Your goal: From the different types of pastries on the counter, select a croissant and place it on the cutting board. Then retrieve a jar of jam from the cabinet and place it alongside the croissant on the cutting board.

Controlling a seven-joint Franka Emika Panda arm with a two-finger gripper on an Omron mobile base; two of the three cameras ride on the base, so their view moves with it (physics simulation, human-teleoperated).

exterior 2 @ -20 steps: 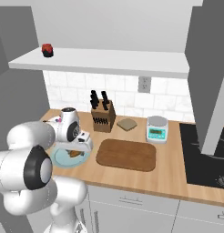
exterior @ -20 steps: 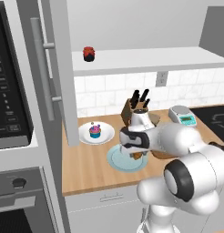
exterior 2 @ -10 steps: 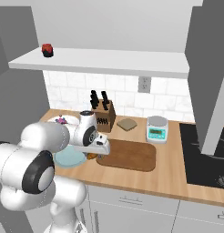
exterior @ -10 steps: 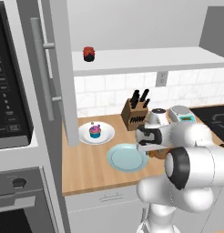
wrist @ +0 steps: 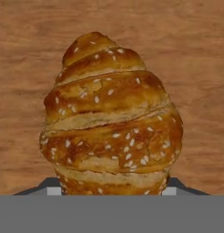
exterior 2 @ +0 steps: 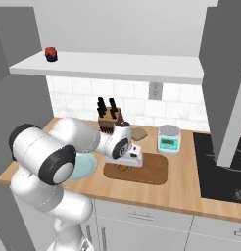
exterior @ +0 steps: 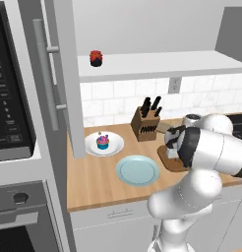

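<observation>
Gripper (exterior 2: 126, 165) clamped on croissant (wrist: 109, 118) — long axis running straight out from the fingers — low over the cutting board (exterior 2: 154, 169), ready for release.

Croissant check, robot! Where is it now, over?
Gripper shut on croissant, low over the cutting board. Jar of jam waiting on cabinet shelf. Nothing in the way.

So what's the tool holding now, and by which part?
The tool holds the croissant by one end, the rest pointing away from the hand over the cutting board.
</observation>
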